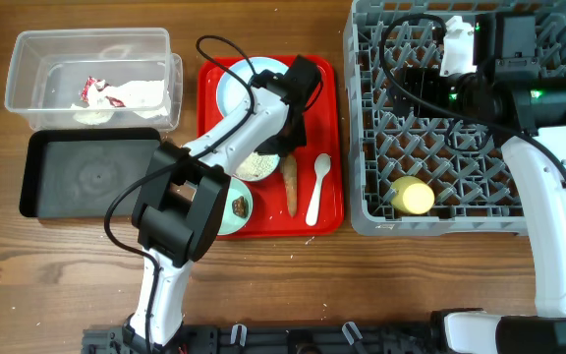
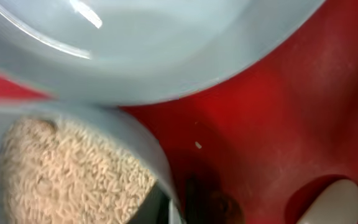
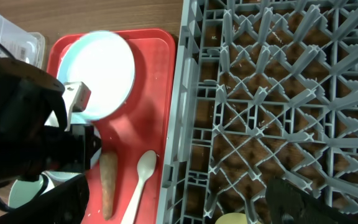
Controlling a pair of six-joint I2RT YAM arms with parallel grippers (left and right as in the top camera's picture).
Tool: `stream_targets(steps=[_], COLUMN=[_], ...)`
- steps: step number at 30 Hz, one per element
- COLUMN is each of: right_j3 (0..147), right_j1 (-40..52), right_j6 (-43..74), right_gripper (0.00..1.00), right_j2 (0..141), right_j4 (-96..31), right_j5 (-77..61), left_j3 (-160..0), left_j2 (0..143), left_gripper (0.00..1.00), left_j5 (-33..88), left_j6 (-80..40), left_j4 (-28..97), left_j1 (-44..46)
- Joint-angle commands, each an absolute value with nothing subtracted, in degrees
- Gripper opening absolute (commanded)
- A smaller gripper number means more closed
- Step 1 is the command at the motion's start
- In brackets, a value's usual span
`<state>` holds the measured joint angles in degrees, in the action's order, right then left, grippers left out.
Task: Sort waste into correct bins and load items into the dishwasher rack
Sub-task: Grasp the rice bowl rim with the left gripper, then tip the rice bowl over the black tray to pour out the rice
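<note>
Left gripper [image 1: 288, 138], jaws nearly closed, hangs low over the red tray [image 1: 328, 123] at the rim of the rice bowl [image 1: 256, 167] mid-tray, judged placed to lift it for emptying into the clear tub [image 1: 42, 59].

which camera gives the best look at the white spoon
Overhead: the white spoon lies whole and unobstructed on the red tray, beside the carrot-like stick. Right wrist shows the spoon too, its handle reaching the bottom edge. Left wrist catches only a blurred bit of its scoop end.
</note>
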<state>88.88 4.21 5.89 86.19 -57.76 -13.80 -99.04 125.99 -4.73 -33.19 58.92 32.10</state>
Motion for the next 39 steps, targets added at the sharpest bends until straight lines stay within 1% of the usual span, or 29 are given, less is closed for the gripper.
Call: stream_targets(steps=[1, 6, 8, 12, 16, 19, 21, 25, 27, 31, 33, 37, 39], right_j3=[89.5, 89.5, 89.5, 89.5, 89.5, 89.5, 89.5, 89.5, 89.5, 89.5, 89.5, 89.5, 89.5], right_j1=[4.5, 4.5, 4.5, 4.5, 4.5, 4.6, 4.5, 4.5, 4.6, 4.6, 4.6, 4.6, 4.6], right_j6=[4.9, 4.5, 4.5, 4.5, 4.5, 4.5, 4.5, 4.5, 4.4, 4.5, 4.5, 4.5, 4.6], right_gripper=[0.92, 0.92, 0.92, 0.92, 0.92, 0.92, 0.92, 0.92, 0.92, 0.92, 0.92, 0.92, 0.92], right_j2=[86.8, 86.8, 86.8, 86.8, 86.8, 86.8, 86.8, 86.8, 86.8, 86.8, 86.8, 86.8, 86.8], right_j4=[-57.7, -57.6, -57.6, -57.5, -56.9, -56.1, -55.7, -55.7, -55.7, -55.9, -55.9, -56.0, -56.0], right_j5=[-12.9, -12.9, -12.9, -12.9, -12.9, -12.9, -12.9, -12.9, -12.9, -12.9, -12.9, -12.9, -12.9], left_j3=[-98.6, -100.4, -102.6, -103.4, -103.4, -103.4, -102.9, -98.9, -93.3, -85.3, -79.4, -70.7, -66.4], left_j2=[125.8, 121.1, 117.4, 107.7, 101.6, 100.8, 100.9, 100.9, 100.9, 100.9, 100.9, 100.9, 100.9], left_gripper=[0.04, 0.04, 0.04, 0.04, 0.04, 0.04, 0.04, 0.04, 0.04, 0.04, 0.04, 0.04, 0.04], left_j5=[-5.4, -2.6, -2.4, -2.0, -0.4, 3.5, 5.8, 17.3, 27.1, 38.8, 48.0, 63.3, 67.6], left_j6=[-33.5, -33.5, -33.4, -31.3, -29.9, -26.7, -24.5, -15.6, -10.0, -5.0, -1.8, 6.0, 8.7], left_j4=[58.5, 61.8, 64.2, 65.0, 67.7, 74.6, 77.1, 75.8, 72.1, 65.4, 60.5, 55.8, 53.2], left_j1=[32.1, 31.9, 31.7, 29.9, 24.5, 16.7, 12.2, -0.2, -8.4, -16.8, -23.0, -32.2, -36.2])
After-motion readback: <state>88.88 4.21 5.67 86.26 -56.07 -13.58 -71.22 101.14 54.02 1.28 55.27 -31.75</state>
